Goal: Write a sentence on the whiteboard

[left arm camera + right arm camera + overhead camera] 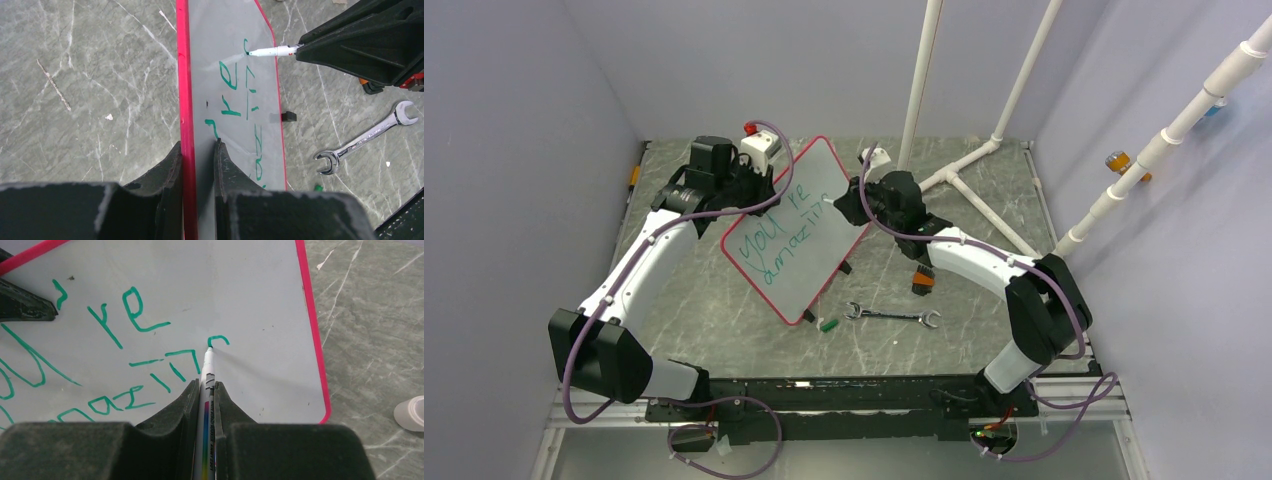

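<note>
The whiteboard (796, 228) with its red frame lies tilted at the table's middle, propped up at its far left edge. My left gripper (746, 180) is shut on that red edge (186, 100), one finger on each side. Green lettering (784, 240) reads "you're" over "amazin". My right gripper (856, 195) is shut on a white marker (207, 390). The marker's tip (210, 347) touches the board at a fresh curved stroke, right of the "n". The marker also shows in the left wrist view (272, 51).
A steel wrench (892, 316) and a green marker cap (828, 324) lie on the marble table in front of the board. An orange-and-black clamp (922, 280) sits under the right arm. White pipes (969, 165) stand at the back right.
</note>
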Tool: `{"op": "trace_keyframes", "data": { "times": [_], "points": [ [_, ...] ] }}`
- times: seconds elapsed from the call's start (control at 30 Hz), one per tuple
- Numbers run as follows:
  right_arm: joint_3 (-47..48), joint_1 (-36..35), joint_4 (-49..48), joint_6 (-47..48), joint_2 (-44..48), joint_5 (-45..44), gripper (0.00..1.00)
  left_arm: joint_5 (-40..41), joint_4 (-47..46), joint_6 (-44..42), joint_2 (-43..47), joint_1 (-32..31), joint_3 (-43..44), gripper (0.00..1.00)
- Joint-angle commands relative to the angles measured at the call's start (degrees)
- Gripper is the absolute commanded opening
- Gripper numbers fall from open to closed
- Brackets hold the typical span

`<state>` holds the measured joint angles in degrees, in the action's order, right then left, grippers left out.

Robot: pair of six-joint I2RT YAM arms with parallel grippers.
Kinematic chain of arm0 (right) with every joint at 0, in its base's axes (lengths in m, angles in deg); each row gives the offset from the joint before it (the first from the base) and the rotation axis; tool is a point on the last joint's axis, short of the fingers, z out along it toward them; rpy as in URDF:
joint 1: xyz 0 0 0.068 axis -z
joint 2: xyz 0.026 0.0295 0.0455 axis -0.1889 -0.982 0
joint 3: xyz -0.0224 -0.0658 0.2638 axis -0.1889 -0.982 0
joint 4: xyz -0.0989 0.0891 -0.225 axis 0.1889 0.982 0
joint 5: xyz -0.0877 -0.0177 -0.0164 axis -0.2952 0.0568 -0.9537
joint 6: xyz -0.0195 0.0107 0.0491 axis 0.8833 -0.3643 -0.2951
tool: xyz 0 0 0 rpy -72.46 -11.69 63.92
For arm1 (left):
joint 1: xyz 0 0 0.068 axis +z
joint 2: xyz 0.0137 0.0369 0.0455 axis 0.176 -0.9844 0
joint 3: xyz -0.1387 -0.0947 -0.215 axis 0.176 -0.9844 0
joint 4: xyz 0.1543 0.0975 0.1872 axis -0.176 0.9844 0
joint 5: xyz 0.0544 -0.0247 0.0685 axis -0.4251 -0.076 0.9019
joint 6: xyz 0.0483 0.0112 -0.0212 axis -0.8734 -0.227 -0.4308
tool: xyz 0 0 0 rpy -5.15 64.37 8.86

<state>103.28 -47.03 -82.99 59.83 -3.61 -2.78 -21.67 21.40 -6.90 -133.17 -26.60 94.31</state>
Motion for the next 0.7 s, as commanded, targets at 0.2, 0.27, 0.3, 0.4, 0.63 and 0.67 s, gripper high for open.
{"op": "trace_keyframes", "data": {
  "times": [0.2, 0.27, 0.3, 0.4, 0.63, 0.67],
  "points": [
    [-1.0, -0.6, -0.6, 0.7, 0.0, -0.9, 0.0, 9.0, 5.8, -10.4, -1.3, 0.3, -0.3, 0.0],
    [-0.6, -0.6, -0.2, 0.8, -0.1, -1.5, 0.0, 9.0, 5.9, -10.4, -1.2, 0.3, -0.3, 0.0],
    [-0.5, -0.5, -0.1, 0.8, -0.2, -1.8, 0.0, 9.0, 5.9, -10.4, -1.2, 0.2, -0.3, 0.0],
    [0.3, -0.5, 0.2, 0.9, -0.4, -2.3, 0.0, 8.9, 5.8, -10.3, -1.1, 0.3, -0.3, 0.0],
    [3.0, -0.5, 1.4, 1.4, -1.6, -3.4, 0.0, 8.9, 5.9, -10.4, -1.0, 0.3, -0.3, 0.0],
    [3.2, -0.5, 1.5, 1.6, -1.7, -3.5, 0.0, 8.9, 5.9, -10.3, -1.0, 0.3, -0.4, 0.0]
  ]
}}
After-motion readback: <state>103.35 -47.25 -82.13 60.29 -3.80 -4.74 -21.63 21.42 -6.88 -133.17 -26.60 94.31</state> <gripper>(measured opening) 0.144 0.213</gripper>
